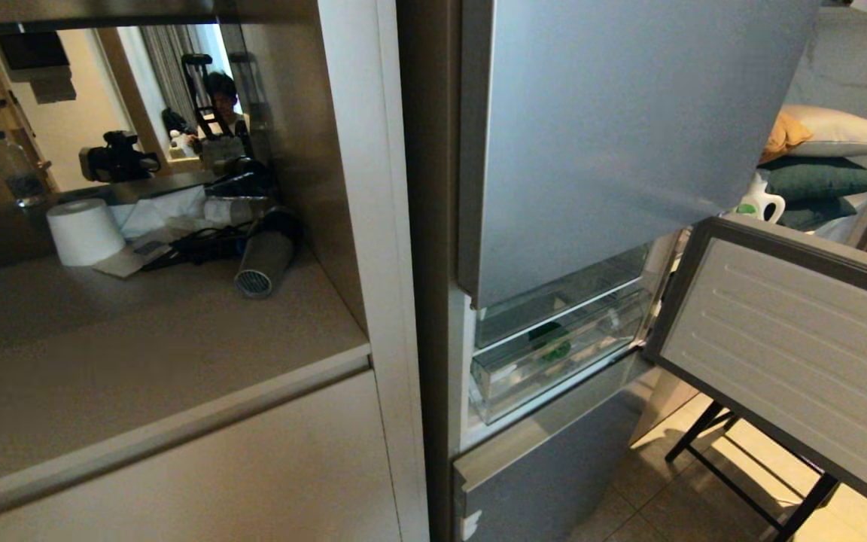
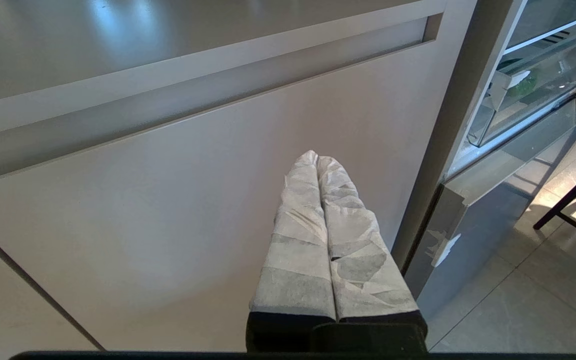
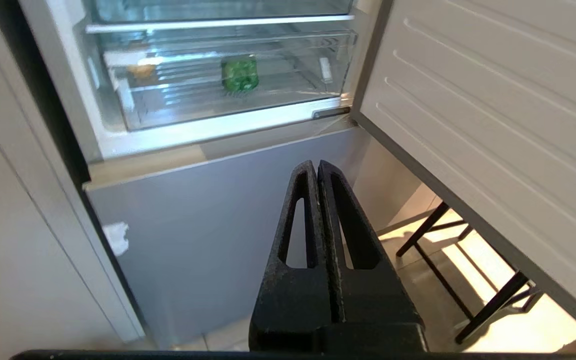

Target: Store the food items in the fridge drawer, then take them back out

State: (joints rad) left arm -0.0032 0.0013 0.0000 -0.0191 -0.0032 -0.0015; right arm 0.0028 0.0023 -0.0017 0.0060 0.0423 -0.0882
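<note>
Now, with my right gripper pressed together and empty, I should spread it squarely around the pepper in the drawer.

Premises: a lived-in home, kitchen area. A tall silver fridge is built in beside beige cabinets and a countertop. The counter carries household clutter (a paper roll, a hair dryer, a water bottle). Tiled floor; stacked pillows in the adjoining room.
</note>
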